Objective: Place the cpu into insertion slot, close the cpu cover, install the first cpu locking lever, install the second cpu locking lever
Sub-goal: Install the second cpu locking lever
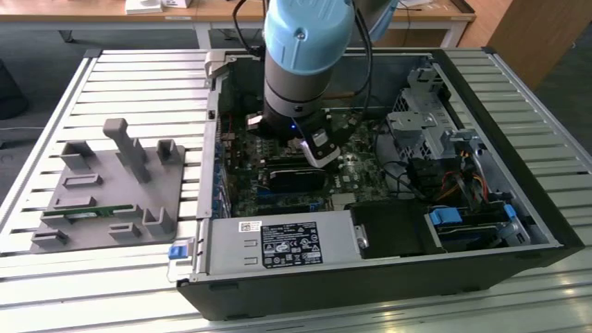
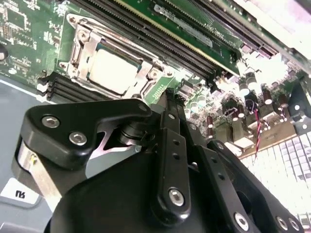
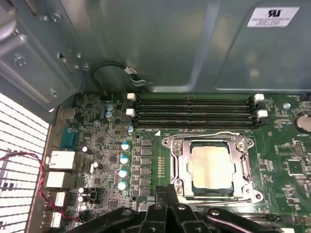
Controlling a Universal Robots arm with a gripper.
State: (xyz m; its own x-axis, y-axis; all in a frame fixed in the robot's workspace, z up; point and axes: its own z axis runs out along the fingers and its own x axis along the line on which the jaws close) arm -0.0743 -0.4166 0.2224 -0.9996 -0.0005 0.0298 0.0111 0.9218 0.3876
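First wrist view: the cpu, a small flat square chip with a pale tan metallic face, lies seated in the insertion slot, a square socket with a silver rim on the green motherboard.
Cover: the cpu cover, a thin silver metal frame with a square window, lies down around the chip in both wrist views; a thin wire locking lever runs along one edge of it.
Handling: I judge the chip light, rigid and fragile, best held by its edges; the levers are springy wire, to be pressed near their free ends.
Jaws: the black gripper sits just beside the socket, its jaws drawn narrow, nearly together, holding nothing.
Surroundings: black memory slots lie beside the socket, inside the open black computer case on the slatted bench.
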